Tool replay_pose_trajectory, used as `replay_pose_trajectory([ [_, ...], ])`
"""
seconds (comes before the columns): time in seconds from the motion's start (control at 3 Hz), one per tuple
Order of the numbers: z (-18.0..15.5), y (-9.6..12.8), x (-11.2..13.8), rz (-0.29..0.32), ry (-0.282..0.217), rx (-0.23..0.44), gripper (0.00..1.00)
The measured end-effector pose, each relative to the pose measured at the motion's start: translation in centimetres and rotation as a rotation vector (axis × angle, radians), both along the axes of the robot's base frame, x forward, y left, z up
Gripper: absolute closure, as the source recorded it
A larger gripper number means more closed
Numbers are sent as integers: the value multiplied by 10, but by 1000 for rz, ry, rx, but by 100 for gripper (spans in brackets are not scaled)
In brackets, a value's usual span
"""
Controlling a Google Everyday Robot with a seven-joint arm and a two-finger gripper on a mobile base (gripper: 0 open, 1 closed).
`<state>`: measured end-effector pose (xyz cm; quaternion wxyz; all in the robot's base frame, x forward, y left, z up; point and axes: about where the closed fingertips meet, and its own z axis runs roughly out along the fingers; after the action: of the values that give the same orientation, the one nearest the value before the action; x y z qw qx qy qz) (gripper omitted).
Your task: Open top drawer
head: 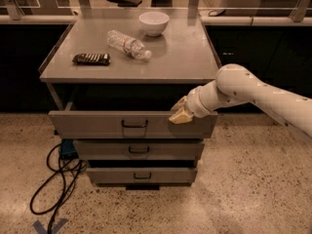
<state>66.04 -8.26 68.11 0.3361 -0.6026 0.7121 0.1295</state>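
Note:
The top drawer [92, 125] is the tallest grey front of the cabinet's three, with a small dark loop handle [134, 124] at its centre. It stands pulled out toward me, with a dark gap showing behind its front under the cabinet top. My gripper [178, 114], tan-tipped on a white arm reaching in from the right, rests at the top edge of the drawer front, right of the handle and near the right corner.
Two shorter drawers, middle [161, 150] and bottom [165, 175], sit shut below. On the cabinet top [185, 57] lie a plastic bottle [127, 45], a white bowl [154, 23] and a dark packet [91, 58]. Black cables [53, 179] trail on the floor at the left.

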Motion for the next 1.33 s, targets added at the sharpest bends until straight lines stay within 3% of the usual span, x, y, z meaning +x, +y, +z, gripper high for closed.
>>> replay_pose_trajectory([
  [0.33,-7,-6,-29,9,-24,-7,100],
  [1.33,-5,-10,-51,4,-43,-8,100],
])
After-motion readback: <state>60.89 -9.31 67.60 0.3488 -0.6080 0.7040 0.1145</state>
